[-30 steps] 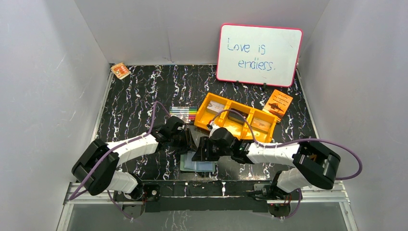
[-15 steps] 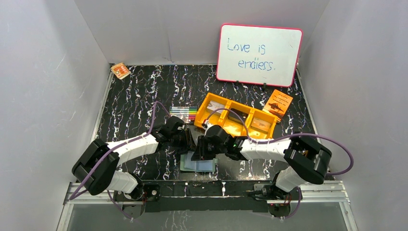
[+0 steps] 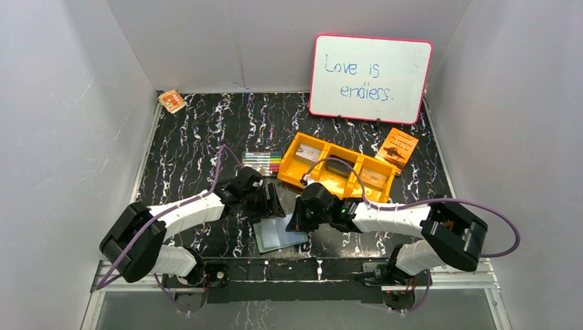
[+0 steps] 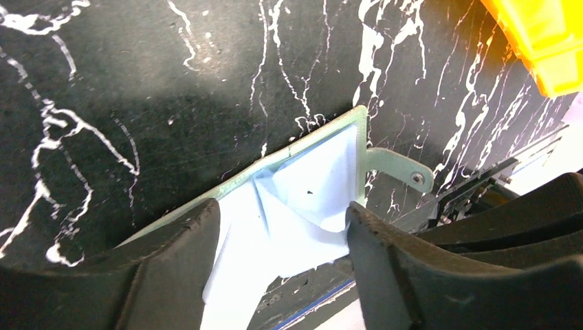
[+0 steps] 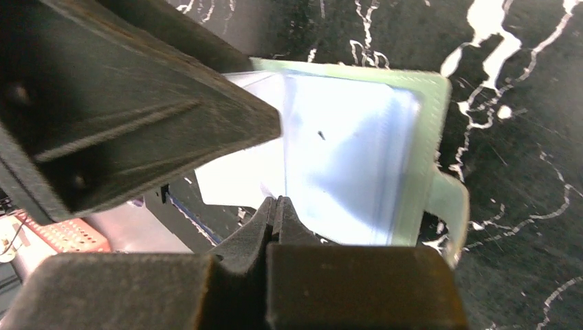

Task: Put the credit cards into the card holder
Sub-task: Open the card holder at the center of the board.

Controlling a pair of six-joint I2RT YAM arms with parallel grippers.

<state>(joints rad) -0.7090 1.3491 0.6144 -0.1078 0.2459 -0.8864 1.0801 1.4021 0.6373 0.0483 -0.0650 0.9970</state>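
Overhead view of a black, white-veined bench (image 3: 199, 137) inside grey walls. Two white and black robot arms reach in from the bottom edge and meet at lower centre. Between them the wallet (image 3: 278, 234) lies spread open and flat on the bench, slightly skewed, its pale blue pockets facing up inside a grey-green border. The left end effector (image 3: 270, 206) hangs over the wallet's upper left edge. The right end effector (image 3: 295, 220) is over its upper right corner.

In the left wrist view the left end effector (image 4: 282, 220) stands open. Its two dark fingers (image 4: 172, 268) are well apart, the wallet's (image 4: 309, 185) creased pale lining shows in the gap, and nothing is gripped. The wallet's little tab (image 4: 402, 168) juts out toward the right of the frame.

In the right wrist view the right end effector (image 5: 276, 206) is fully closed, tips pressed together with nothing seen between them, at the lower edge of the wallet (image 5: 357, 137). A dark finger of the other arm fills the upper left.

Overhead again, just above and right of the arms, sits an orange bin (image 3: 287, 167) with three compartments, and cards (image 3: 311, 152) lie in them, apart from the wallet. A row of pens (image 3: 262, 160) lies just left of the bin. An orange booklet (image 3: 399, 146) is to the bin's right. A pink-framed whiteboard (image 3: 371, 77) with blue handwriting leans on the back wall at upper right. A small orange packet (image 3: 172, 101) sits at the bench's upper left corner
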